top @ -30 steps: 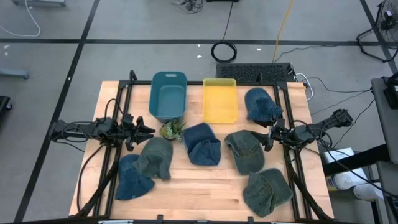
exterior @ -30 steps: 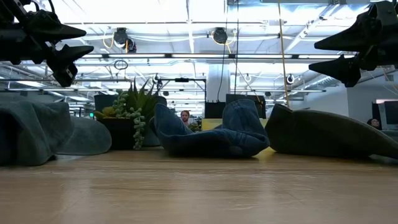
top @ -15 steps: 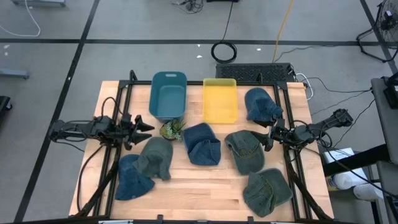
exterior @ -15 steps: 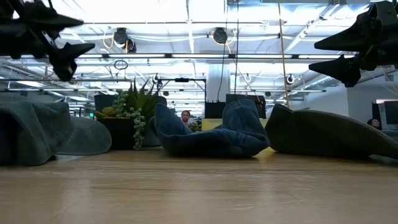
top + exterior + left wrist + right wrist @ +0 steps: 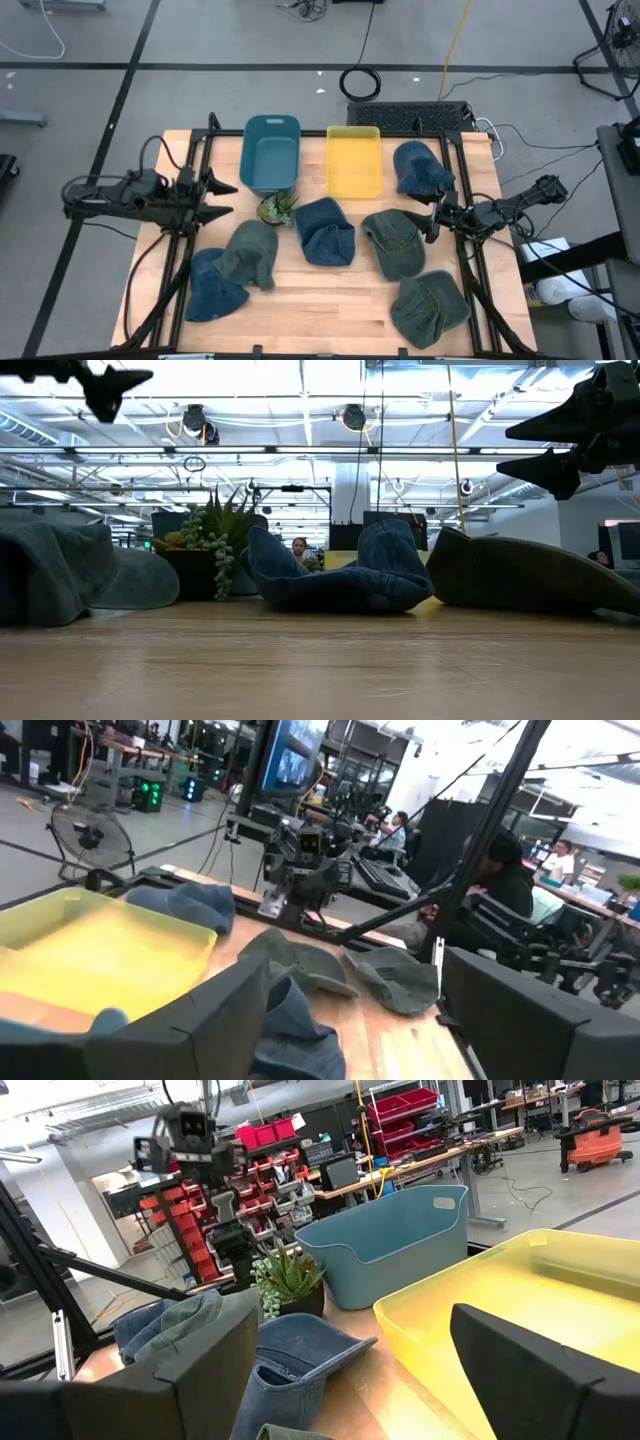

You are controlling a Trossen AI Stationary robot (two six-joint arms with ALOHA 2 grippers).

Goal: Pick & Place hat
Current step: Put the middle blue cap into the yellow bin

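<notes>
A: Where do the hats sit?

B: Six on the table [image 5: 300, 285]. Blue hat [image 5: 421, 168] far right, just beside the yellow bin [image 5: 354, 162]. Another blue hat [image 5: 325, 231] mid-table, near the plant [image 5: 276, 207]. Green hat [image 5: 393, 243] to its right, green hat [image 5: 430, 308] at the near right corner. At the left, a green hat [image 5: 251, 253] lies partly over a blue one [image 5: 212, 285]. Both bins are empty; the teal bin [image 5: 270, 152] stands left of the yellow.

A: Grippers?

B: Left gripper [image 5: 222, 197] is raised over the left edge, well apart from any hat, fingers spread wide, holding nothing. Right gripper [image 5: 432, 219] hangs above the right edge, near the mid-right green hat, fingers also apart and empty.

A: Why that layout?

B: My reading: hats are scattered on the near half so either arm can reach one, bins at the back as drop targets. Neither arm has committed to a hat; no grasp has begun.

A: Risk?

B: The overlapped pair at the left. A pinch there may drag both.
</notes>
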